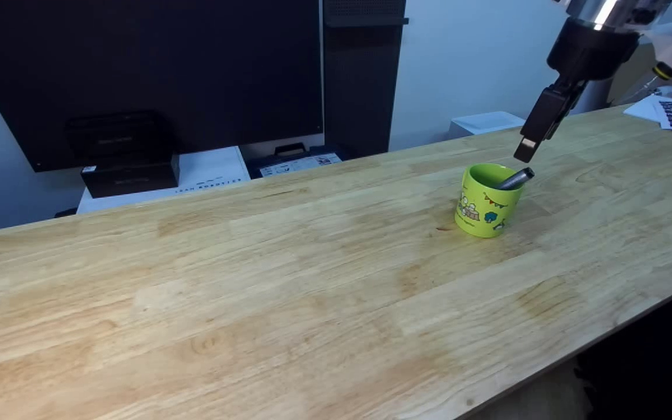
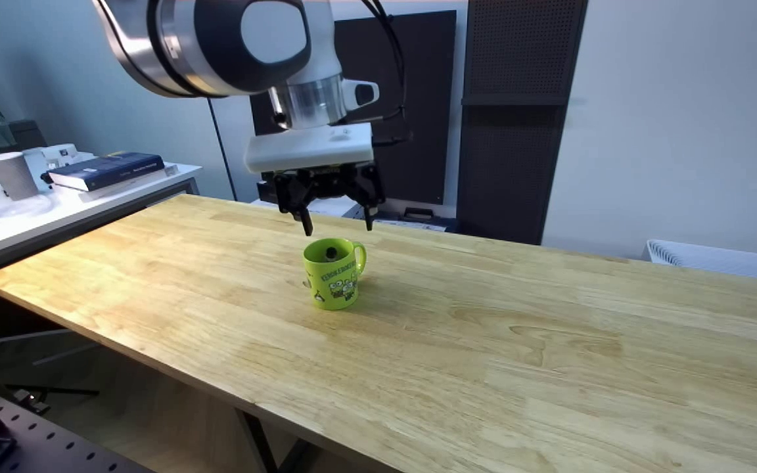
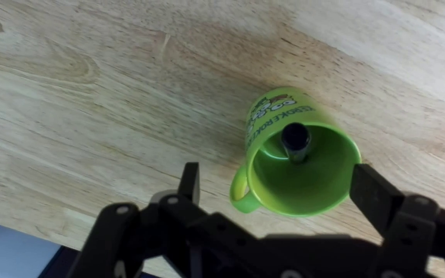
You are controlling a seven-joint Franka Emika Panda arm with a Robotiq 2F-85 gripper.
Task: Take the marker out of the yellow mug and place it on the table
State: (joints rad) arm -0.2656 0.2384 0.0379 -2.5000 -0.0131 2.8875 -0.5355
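Pretty early days on this one, it seems. In an exterior view the pen (image 1: 515, 179) can be seen sitting in the yellow mug (image 1: 483, 211), tilted, with its top end poked out past the rim. The mug itself is stood upright on the table (image 1: 225, 291), and neither half of the job has been done yet.

The claw (image 2: 339, 230) is held above the mug in both exterior views. Its fingers (image 3: 190, 183) are spread wide, nothing is pinched between them, and a gap is seen under their tips, so no touching of mug or pen can be made out.

As far as progress goes, only the getting-into-place part could be called done, and maybe not all of it: in the wrist view the pen is seen off toward one side of the mug's mouth, not squarely between the fingertips, so a bit of lining up is probably needed. After that, pretty much the whole job is left: claw lowered, pen gripped, pen lifted clear of the rim, pen laid on the table and let go.
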